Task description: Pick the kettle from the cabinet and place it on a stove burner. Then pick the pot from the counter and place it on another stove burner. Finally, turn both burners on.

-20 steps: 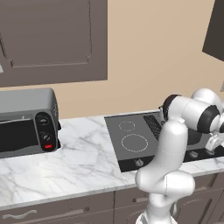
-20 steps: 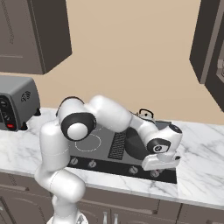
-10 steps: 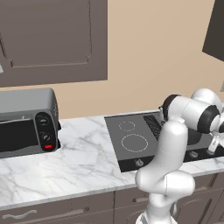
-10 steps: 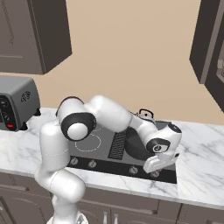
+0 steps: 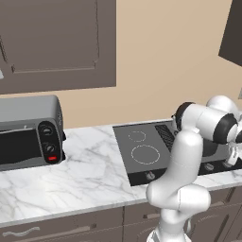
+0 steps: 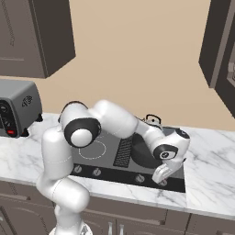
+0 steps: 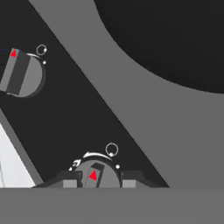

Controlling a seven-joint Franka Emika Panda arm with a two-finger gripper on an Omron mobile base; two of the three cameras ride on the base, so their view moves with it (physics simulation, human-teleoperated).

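the hand (image 6: 161,176) is down at the front right corner of the cooktop (image 6: 120,152), its two dark fingertips (image 7: 70,178) closed narrowly on a round grey knob (image 7: 97,172) with a red mark; they sit just either side of the knob's raised bar. a second knob (image 7: 22,73) with the same red mark lies further along the black front strip, apart from the hand. the pot (image 6: 143,150) sits on the cooktop just behind the hand, over a right-hand burner; from the hand camera its dark curved body (image 7: 175,39) takes up the upper right. the kettle (image 6: 152,120) stands at the back of the cooktop behind the pot, its black handle arched over it. two white ring burners (image 5: 144,154) on the left half are bare. the marble desk (image 5: 85,170) carries a grey toaster oven (image 5: 28,132) well to the left, below a closed wall cabinet (image 5: 56,42).
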